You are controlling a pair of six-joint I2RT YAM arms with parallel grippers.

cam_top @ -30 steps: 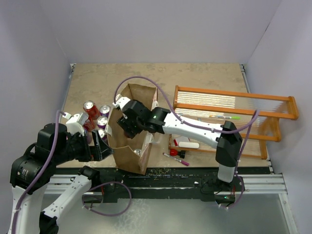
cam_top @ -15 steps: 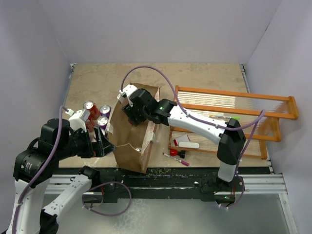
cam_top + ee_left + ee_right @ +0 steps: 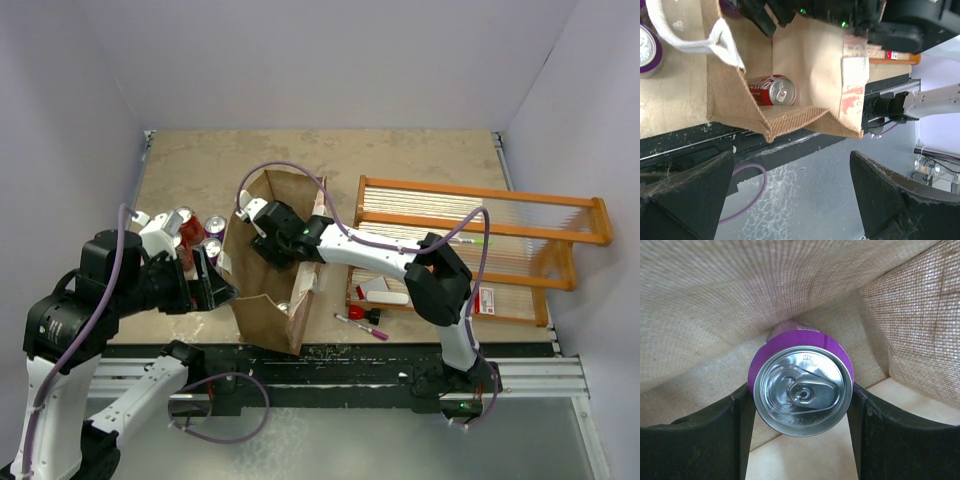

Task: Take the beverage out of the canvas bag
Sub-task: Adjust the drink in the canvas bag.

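The tan canvas bag (image 3: 262, 300) stands open near the table's front edge. My right gripper (image 3: 268, 243) reaches into it from above. In the right wrist view the gripper (image 3: 801, 410) is shut on a purple can (image 3: 801, 390), one finger on each side, with the bag's weave (image 3: 740, 300) behind. A red can (image 3: 772, 91) lies on the bag's floor; its silver top also shows in the top view (image 3: 283, 308). My left gripper (image 3: 207, 287) is open and empty just left of the bag (image 3: 805, 65), beside a white handle (image 3: 695, 42).
Four cans stand left of the bag: two red ones (image 3: 183, 222) and two purple ones (image 3: 214, 226) (image 3: 210, 248). An orange wooden rack (image 3: 480, 215) stands to the right, with markers (image 3: 362, 325) and a white item (image 3: 385, 296) beside it.
My right gripper rose toward the bag's far rim, then dropped back lower into the bag as its elbow swung left. My left gripper shifted slightly beside the bag.
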